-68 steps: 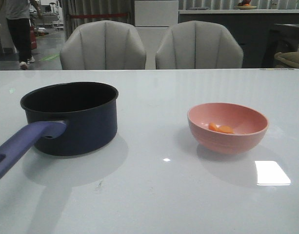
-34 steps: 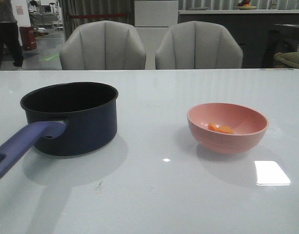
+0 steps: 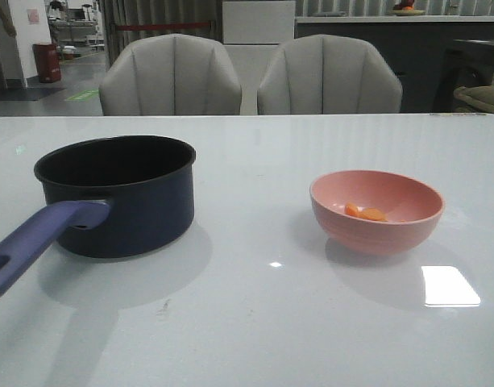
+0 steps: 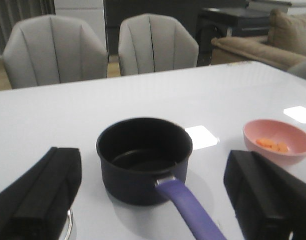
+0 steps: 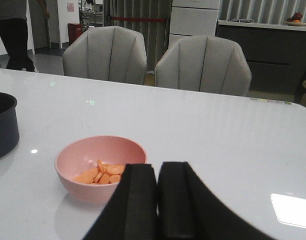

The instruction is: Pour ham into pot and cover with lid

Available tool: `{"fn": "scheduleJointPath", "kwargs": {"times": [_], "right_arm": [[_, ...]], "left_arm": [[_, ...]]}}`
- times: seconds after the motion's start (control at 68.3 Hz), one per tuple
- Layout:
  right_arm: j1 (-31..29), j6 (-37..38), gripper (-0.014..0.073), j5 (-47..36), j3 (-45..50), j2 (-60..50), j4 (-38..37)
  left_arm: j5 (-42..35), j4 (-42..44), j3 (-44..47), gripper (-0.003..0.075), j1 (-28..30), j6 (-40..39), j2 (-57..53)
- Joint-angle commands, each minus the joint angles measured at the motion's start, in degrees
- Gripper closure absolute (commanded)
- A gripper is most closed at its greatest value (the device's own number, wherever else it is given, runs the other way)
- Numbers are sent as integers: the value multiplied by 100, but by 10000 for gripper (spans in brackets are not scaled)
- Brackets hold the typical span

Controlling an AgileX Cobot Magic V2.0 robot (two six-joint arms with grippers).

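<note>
I am holding my right hand [image 5: 157, 200] with its two black fingers [image 5: 135, 200] pressed together, so it is closed and carrying nothing. It is hanging above the bench [image 3: 255, 322], just before the pink bowl [image 5: 100, 167]. My left hand [image 4: 153, 200] is spread wide, one finger [image 4: 43, 192] on each side of its view, and it is also carrying nothing. The pot [image 4: 144, 157] is standing between those fingers in that view, but further out, not touched by them.

I am judging that the task is not yet begun in any real way. The ham [image 5: 100, 175] is lying as a small heap of orange slices in the bottom of the bowl, and the bowl is standing upright on the bench, on my right side. The pot is standing well apart from it, on my left side, with its purple handle [image 3: 37, 242] pointing toward me. Its black inside is looking empty in the left wrist view.

The lid I am not seeing clearly. Only a thin shiny curved edge [image 4: 68, 227] is showing under my left finger, and I cannot tell if this is the lid.

So all steps are remaining: I am still needing to take the bowl, to tip the ham into the pot, and then to find the lid and put it on the pot.
</note>
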Motion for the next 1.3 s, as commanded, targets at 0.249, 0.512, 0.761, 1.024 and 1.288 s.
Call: {"fn": "scheduleJointPath", "kwargs": {"times": [0.249,0.512,0.761,1.024,1.288], "right_arm": [[68,218,441,194,-961,340,161],[68,218,441,1197,-1711,1477,161],[68,224,410,1187,-1835,2017,193],[68,224,95,1403,-2867,4213,206],[63,229,95,1423,-4189,6479,608]], "left_arm": [[-204,-77,-127,117,-56,21,31],[-266,-77,-127,116,-56,21,31],[-292,-77,-127,117,-56,21,31],[-292,-77,-127,116,-56,21,31],[-292,-77,-127,116,-56,21,31]]}}
